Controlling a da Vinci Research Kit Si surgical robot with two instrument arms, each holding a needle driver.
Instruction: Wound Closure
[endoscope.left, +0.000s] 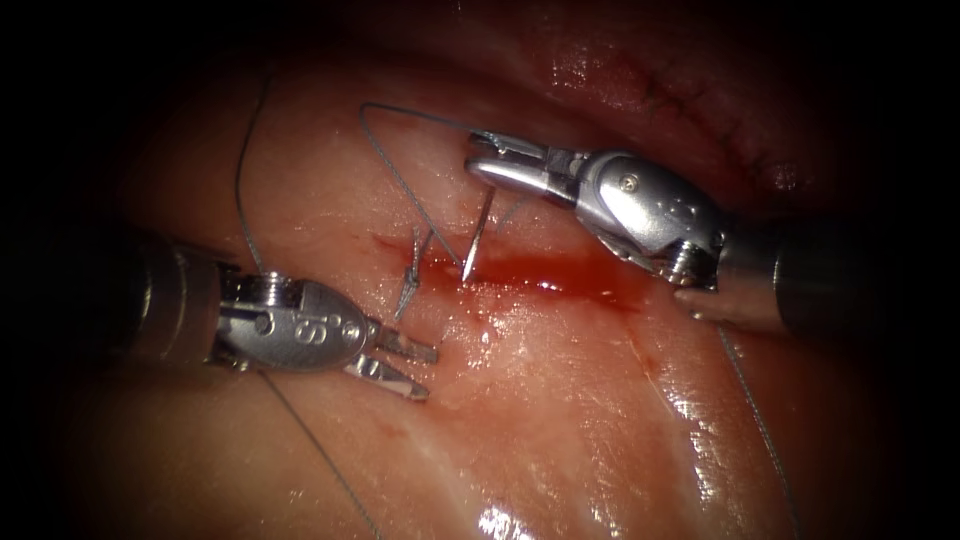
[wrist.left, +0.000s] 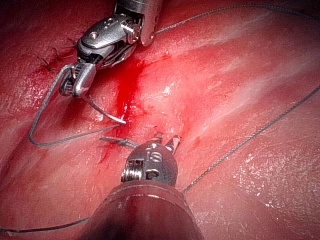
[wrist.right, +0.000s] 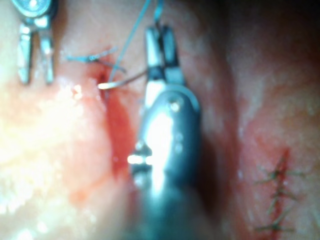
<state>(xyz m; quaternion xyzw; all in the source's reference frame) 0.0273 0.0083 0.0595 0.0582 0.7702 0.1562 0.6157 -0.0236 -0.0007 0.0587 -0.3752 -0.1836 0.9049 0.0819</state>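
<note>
At the left of the endoscope view, the left arm's tool (endoscope.left: 400, 365) lies low over the tissue (endoscope.left: 560, 400), just left of the cut (endoscope.left: 540, 275); its jaws stand apart and hold nothing. A strand of thread (endoscope.left: 245, 190) runs past its wrist and on down the tissue. Just beyond its tips, a knotted stitch with short cut ends (endoscope.left: 410, 275) sits at the left end of the cut.

Next comes the curved needle (endoscope.left: 478, 235). It stands steeply, its long axis running from the jaws above down to the cut, with the point aimed down and slightly left. The tip sits at the cut's edge by the red fluid (endoscope.left: 560, 278); whether it has entered the tissue I cannot tell. Thread loops from the needle's rear end up and round to the left.

To the right, the right arm's tool (endoscope.left: 490, 155) is clamped on the needle near its rear end, above the cut.

To place this bite well, I judge the tip should meet the tissue squarely and be turned along the needle's own curve instead of being pushed straight, with the loose loop kept off the point. The open left tool is near enough to steady the edge.
</note>
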